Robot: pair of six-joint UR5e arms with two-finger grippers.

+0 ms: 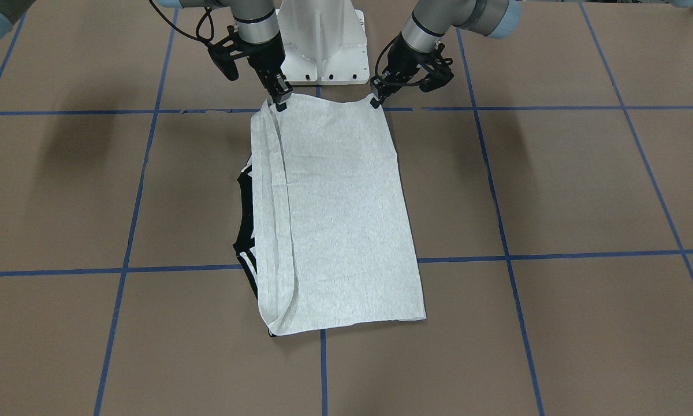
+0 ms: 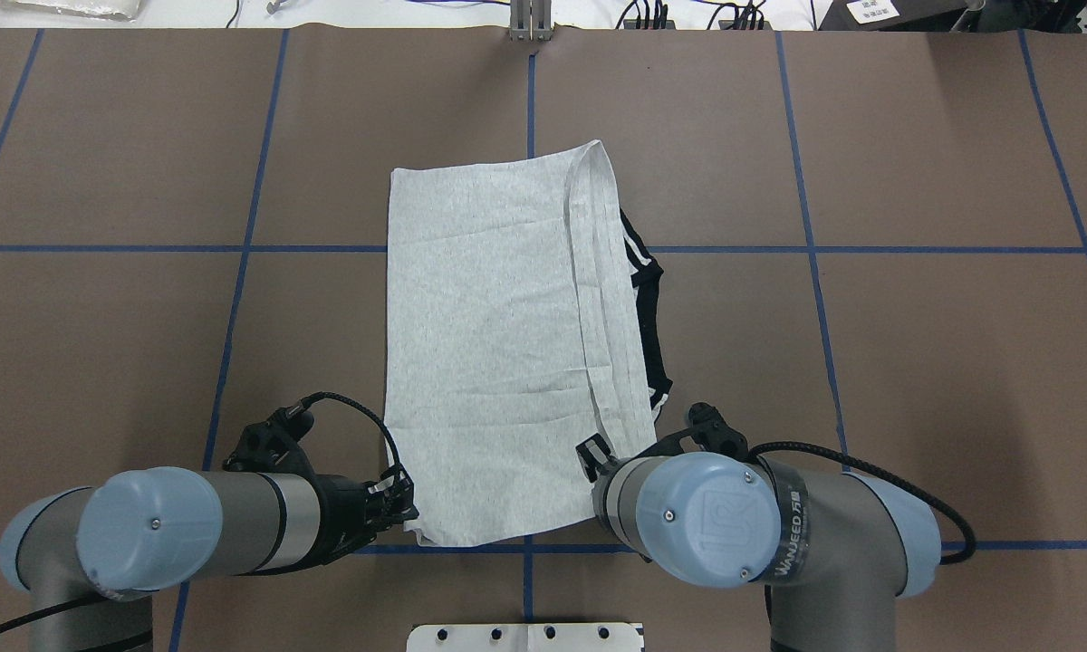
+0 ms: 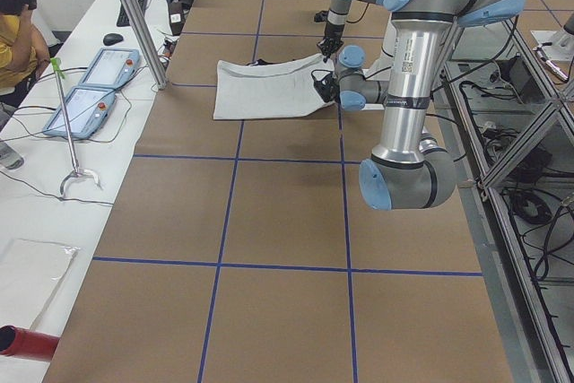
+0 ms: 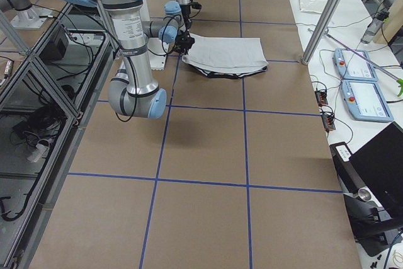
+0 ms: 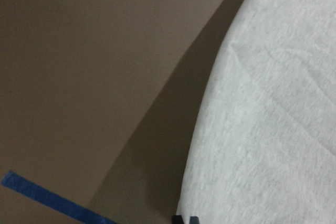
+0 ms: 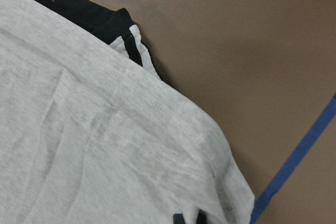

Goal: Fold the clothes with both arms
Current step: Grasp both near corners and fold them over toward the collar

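Observation:
The light grey T-shirt (image 1: 341, 219) lies folded into a long rectangle in the middle of the table (image 2: 915, 362). Its black collar and striped trim (image 2: 648, 299) stick out on my right side. My left gripper (image 1: 375, 103) is shut on the near left corner of the shirt, and the left wrist view shows cloth (image 5: 262, 129) running into its tips. My right gripper (image 1: 280, 103) is shut on the near right corner, with hem layers (image 6: 131, 129) at its tips. Both corners are raised slightly off the table. In the overhead view the right wrist (image 2: 697, 516) hides its gripper.
The white pedestal base (image 1: 323, 40) stands just behind the grippers. Blue tape lines (image 1: 514, 254) grid the brown table. Beside the table's far edge are a metal post (image 3: 134, 15), two teach pendants (image 3: 90, 87) and a seated person (image 3: 18, 33).

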